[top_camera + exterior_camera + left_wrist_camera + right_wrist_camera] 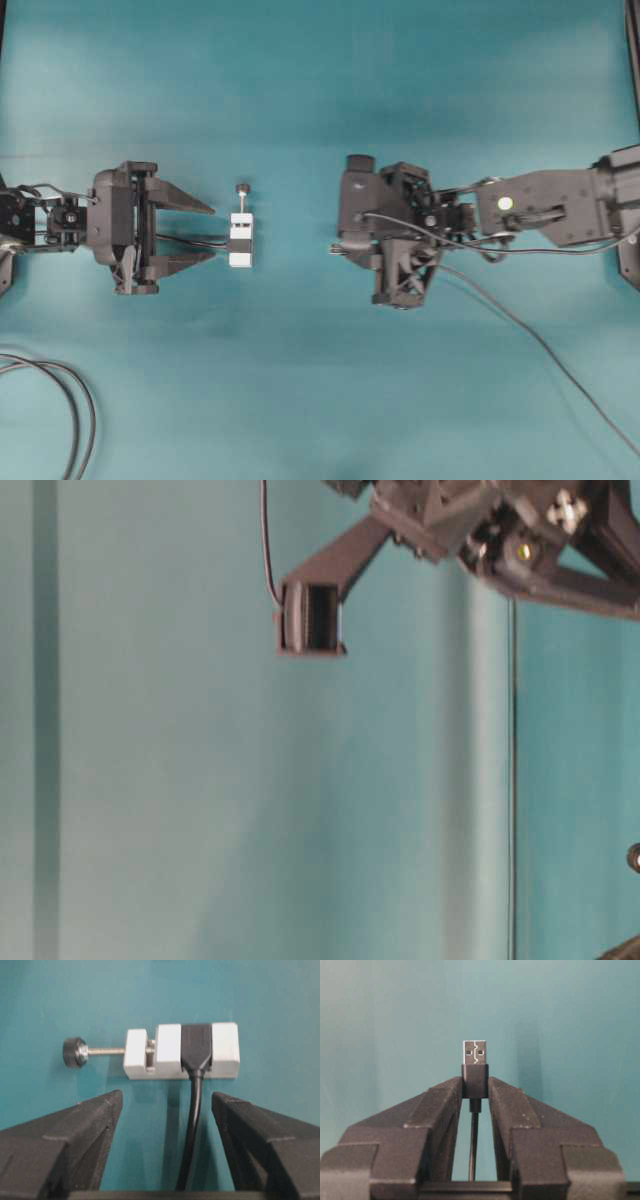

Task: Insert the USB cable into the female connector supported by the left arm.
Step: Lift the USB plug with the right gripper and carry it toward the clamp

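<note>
Right tool [475,1091] pinches USB cable [474,1081] by dark plug housing, silver tip sticking out beyond fingertips. Left tool [167,1105] spread wide, holding nothing. Female connector [181,1051] lies on teal bench [300,100] just beyond left fingertips, untouched, its dark cable running back between them.

Even, diffuse illumination over the teal table [300,80]; overhead view brightest at upper centre, darkening toward the corners. Soft, short shadows lie just beside the female connector [181,1051] in the left wrist view, whose lower edge is out of focus. The table-level view is soft and blurred throughout. In the right wrist view the USB cable [474,1060] plug is sharp, the background featureless.
</note>
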Robot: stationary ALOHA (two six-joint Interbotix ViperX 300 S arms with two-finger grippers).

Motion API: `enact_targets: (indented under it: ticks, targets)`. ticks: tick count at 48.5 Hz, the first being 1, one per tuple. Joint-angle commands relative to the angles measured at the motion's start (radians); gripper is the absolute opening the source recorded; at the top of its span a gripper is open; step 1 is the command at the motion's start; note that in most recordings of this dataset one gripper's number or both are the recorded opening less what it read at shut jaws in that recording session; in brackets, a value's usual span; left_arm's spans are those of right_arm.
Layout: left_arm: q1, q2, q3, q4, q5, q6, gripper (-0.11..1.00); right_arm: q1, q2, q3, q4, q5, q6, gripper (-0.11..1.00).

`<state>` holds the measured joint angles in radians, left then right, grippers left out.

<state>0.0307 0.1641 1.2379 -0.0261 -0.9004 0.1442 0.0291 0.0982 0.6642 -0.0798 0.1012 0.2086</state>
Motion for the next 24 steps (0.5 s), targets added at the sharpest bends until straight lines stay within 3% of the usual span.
enact_targets:
  ticks: [1, 24]
  targets:
    - [-0.002, 0.003, -0.009, 0.002, -0.005, -0.011, 0.79, 0.0, 0.008, -0.06, -0.006, 0.009, 0.0, 0.22]
    - [-0.002, 0.015, -0.018, -0.003, -0.015, -0.015, 0.79, 0.0, 0.115, -0.206, -0.006, 0.094, 0.0, 0.22]
